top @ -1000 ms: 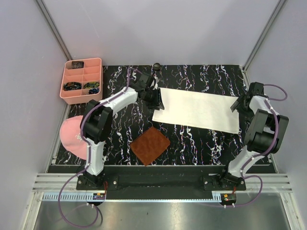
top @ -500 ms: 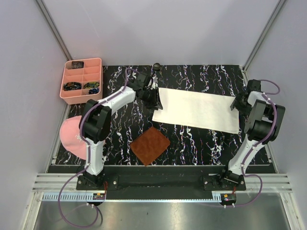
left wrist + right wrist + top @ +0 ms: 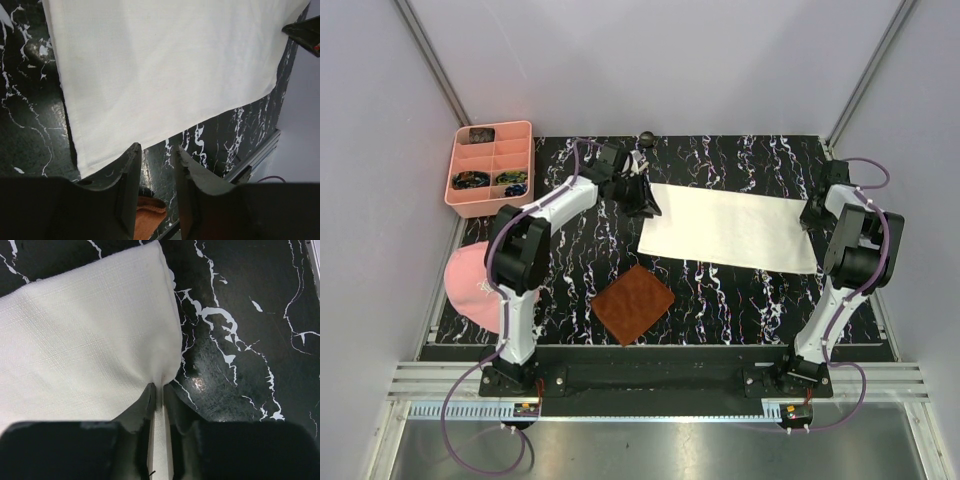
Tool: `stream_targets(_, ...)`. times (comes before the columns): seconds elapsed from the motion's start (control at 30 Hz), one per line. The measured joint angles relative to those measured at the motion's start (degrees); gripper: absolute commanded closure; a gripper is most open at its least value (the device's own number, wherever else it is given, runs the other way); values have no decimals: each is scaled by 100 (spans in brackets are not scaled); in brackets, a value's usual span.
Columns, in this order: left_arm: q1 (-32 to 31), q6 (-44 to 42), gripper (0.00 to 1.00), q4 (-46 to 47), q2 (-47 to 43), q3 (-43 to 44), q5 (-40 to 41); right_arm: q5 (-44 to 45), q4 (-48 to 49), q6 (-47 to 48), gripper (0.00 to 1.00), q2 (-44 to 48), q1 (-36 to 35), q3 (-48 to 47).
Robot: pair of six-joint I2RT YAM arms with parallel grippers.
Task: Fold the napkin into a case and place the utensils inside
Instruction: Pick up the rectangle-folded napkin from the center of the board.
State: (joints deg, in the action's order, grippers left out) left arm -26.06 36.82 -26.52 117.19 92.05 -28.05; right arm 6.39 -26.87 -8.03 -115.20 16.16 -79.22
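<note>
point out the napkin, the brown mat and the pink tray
napkin (image 3: 730,228) top view, middle of the cloth
mat (image 3: 634,304) top view, centre of its surface
tray (image 3: 480,208) top view, its near wall

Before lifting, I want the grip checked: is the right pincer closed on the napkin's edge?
Yes, the right pincer pinches the napkin at its edge, and the cloth puckers between the tips.

napkin (image 3: 730,228) | cream-white, long rectangle (folded over, it seems) | lying flat | right end puckered
</note>
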Motion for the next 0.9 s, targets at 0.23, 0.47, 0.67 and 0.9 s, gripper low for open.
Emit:
stream_targets(0.23,-90,407,78,601,782,699,74,-11,-26,20,100,4,-4,-26)
stream_targets(0.47,-476,868,84,822,1541,990,612,-70,-177,22,100,278,-4,-24)
stream_targets(0.67,-826,1200,87,885,1755,1005,859,-315,-205,15,100,765,-4,-22)
stream_targets(0.9,-1014,1423,87,992,1755,979,1014,-702,-229,-83,100,1113,-85,105)
